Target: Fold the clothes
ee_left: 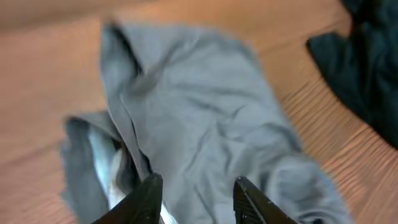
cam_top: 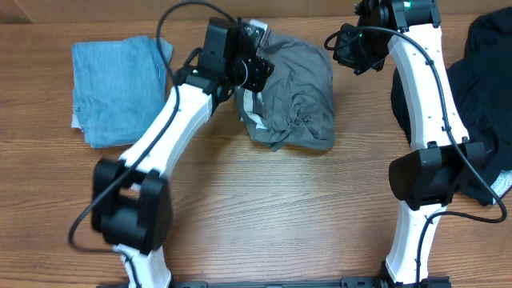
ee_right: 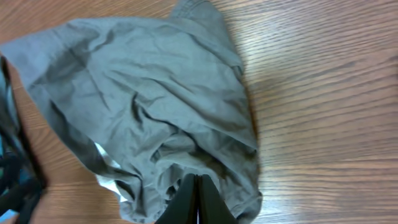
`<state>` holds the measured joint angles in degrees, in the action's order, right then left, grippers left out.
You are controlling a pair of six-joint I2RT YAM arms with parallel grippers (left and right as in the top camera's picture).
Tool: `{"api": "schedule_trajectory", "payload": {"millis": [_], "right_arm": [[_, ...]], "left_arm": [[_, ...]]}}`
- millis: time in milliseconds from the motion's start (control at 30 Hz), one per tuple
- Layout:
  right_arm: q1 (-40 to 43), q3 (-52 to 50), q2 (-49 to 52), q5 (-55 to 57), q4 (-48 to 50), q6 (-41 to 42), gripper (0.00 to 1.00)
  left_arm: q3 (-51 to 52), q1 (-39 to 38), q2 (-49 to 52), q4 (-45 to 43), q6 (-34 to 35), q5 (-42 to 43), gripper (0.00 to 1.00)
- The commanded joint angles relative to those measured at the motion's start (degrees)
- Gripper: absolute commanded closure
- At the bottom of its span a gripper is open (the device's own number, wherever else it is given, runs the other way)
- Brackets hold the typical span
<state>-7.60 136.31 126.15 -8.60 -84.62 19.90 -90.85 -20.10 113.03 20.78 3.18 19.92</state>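
On the table (cam_top: 264, 208) the grey shorts (cam_top: 296, 88) lie bunched, folding barely begun. Left gripper (ee_left: 196, 186) is open, right gripper (ee_right: 197, 186) closed. Next, pull an edge flat.

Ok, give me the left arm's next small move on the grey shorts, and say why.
Probably lower the left gripper and pinch the fabric edge under it, then draw it outward. The grey shorts lie bunched and creased, not flat enough to fold, and the left jaws stand open over the cloth. The right gripper is shut.
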Motion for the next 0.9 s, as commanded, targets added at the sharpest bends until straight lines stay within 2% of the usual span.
{"api": "schedule_trajectory", "payload": {"millis": [0,167,233,300,467,700,867], "right_arm": [[0.0,-1.1,-1.0,1.7,0.2,-0.7,0.96],[-0.5,-8.5,-1.0,-0.6,2.1,-0.7,0.96],[-1.0,-14.1,-1.0,-3.1,5.0,-0.7,0.96],[-1.7,-20.1,-1.0,-4.0,8.4,-0.7,0.96],[-4.6,-31.9,-1.0,-3.9,15.6,-2.4,0.96],[-5.9,-44.8,-1.0,3.5,22.3,-2.1,0.96],[-3.8,-47.0,-1.1,8.2,21.8,0.3,0.96]], "left_arm": [[0.4,0.2,5.7,-2.6,1.6,5.9,0.59],[0.4,0.2,11.0,-7.1,2.5,5.2,0.57],[0.4,0.2,12.6,-8.2,4.2,4.4,0.63],[0.4,0.3,14.1,-8.0,7.8,0.2,0.71],[0.4,0.3,15.8,-6.8,10.2,-3.7,0.8],[0.4,1.2,15.9,-1.6,11.7,-12.9,0.87],[0.3,5.4,15.8,0.6,12.7,-10.3,0.87]]}}
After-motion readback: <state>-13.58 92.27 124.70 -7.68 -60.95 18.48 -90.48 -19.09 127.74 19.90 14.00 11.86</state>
